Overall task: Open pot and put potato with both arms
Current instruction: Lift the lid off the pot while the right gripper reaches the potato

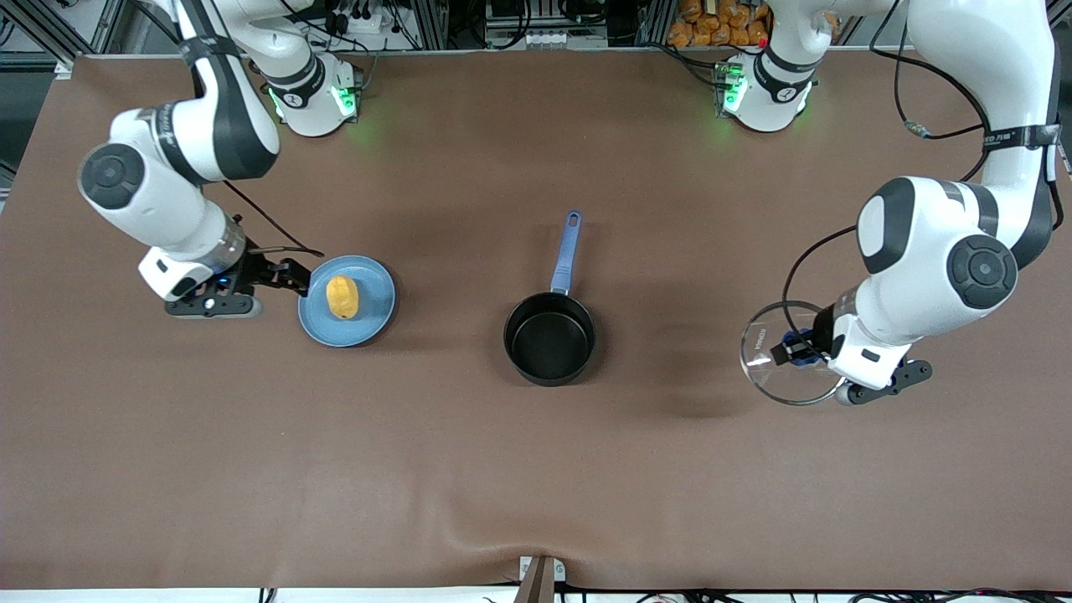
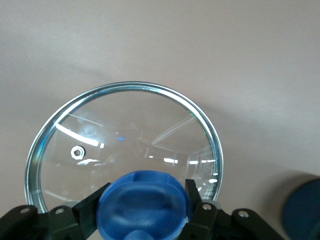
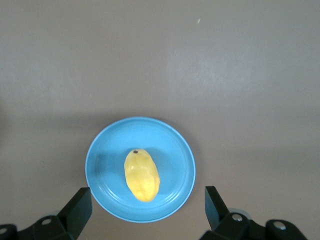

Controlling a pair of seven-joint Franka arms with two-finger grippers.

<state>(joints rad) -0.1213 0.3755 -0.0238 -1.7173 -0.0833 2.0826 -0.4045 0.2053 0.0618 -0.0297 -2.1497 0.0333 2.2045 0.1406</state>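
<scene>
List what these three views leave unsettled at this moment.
- Lid: front view cannot show whether it rests on the table or hangs above it; left gripper is shut on its blue knob.
- Right gripper: front view doesn't show its height by the plate with the potato.
- Pot: cut off at an edge in the left wrist view.

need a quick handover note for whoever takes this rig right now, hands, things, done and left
Left hand: shut on the blue knob of the glass lid, held toward the left arm's end of the table, away from the pot.
Right hand: open, beside the blue plate, holding nothing.
Pot: open and empty, mid-table.
Potato: lying on the plate, toward the right arm's end.
Done: lid off.
Left: right hand grasps the potato and puts it into the pot.
</scene>
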